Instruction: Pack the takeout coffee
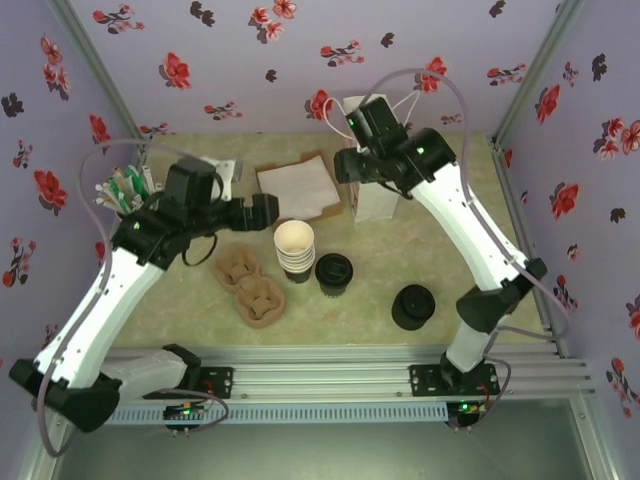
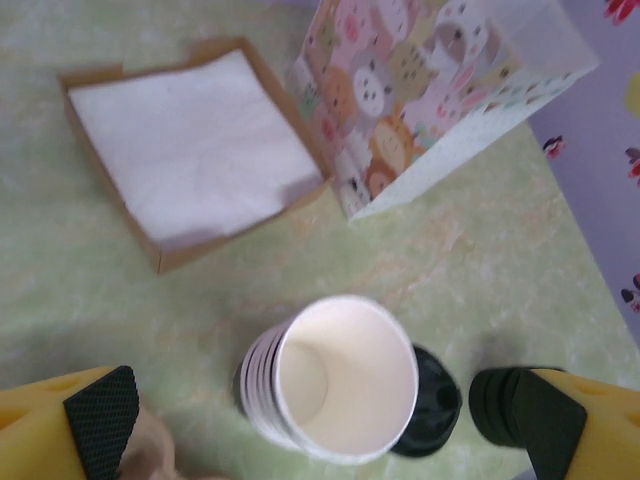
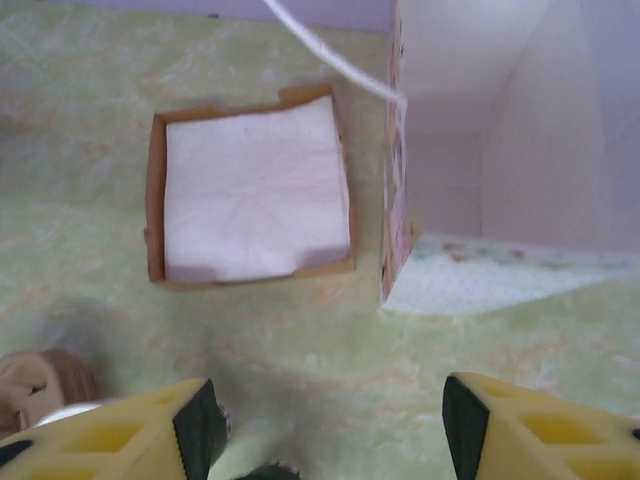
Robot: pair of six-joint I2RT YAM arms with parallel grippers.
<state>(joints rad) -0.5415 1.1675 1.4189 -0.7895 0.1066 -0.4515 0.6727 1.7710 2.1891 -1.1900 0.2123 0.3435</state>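
**Floral booth, two arms over a coffee counter**

Lilac walls printed with red and black flowers enclose a pale green marbled table (image 1: 350, 320). We see the left gripper (image 2: 312, 415) hovering over a stack of lidless paper cups (image 1: 295, 248) with cream insides. Its yellow fingers are spread wide to either side and grasp nothing. Just beside the stack, at 4 o'clock, stands the takeout coffee, a small dark paper cup under a round black lid. Farther along that same line sits a squat pile of black plastic lids. The coffee is upright and well apart from both grippers. At 12 o'clock from the stack lies a brown cardboard tray of white napkins (image 3: 255, 190). At 2 o'clock the right gripper (image 3: 330, 425) hangs near a white paper bag (image 2: 440, 90) printed with cartoon animals, its fingers parted with nothing between them. Brown pulp cup carriers (image 1: 250, 288) lie at 8 o'clock.
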